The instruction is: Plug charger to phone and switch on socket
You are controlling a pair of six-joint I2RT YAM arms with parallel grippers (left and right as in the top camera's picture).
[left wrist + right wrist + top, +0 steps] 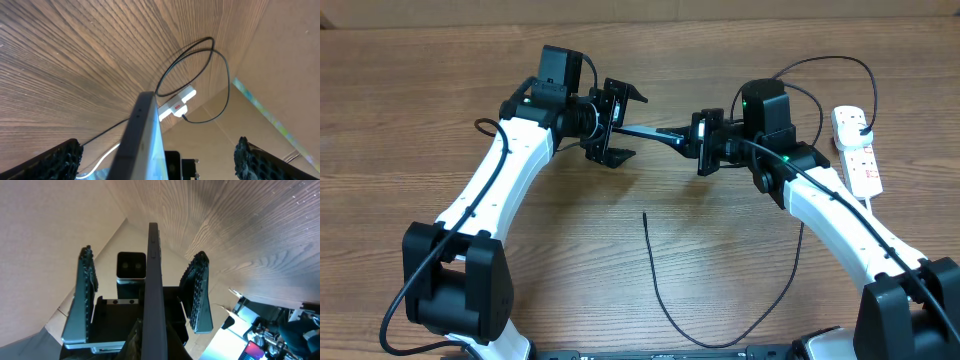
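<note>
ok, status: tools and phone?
Left tool open, straddling phone. Right tool shut on phone, mid-air. Loose charger tip on table, unconnected.

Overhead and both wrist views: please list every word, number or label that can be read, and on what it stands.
No text can be read in any view.
On the socket: red marks, too small to read.
On the phone: seen edge-on, no text shows.
On the lit screen in the right wrist view's corner: blurred, unreadable.

Robotics lab: a left arm (495, 165) and right arm (840, 215) at a wood-grain table (400, 120), cardboard panels (280, 60) around it, cluttered equipment (270, 340) lower right.
</note>
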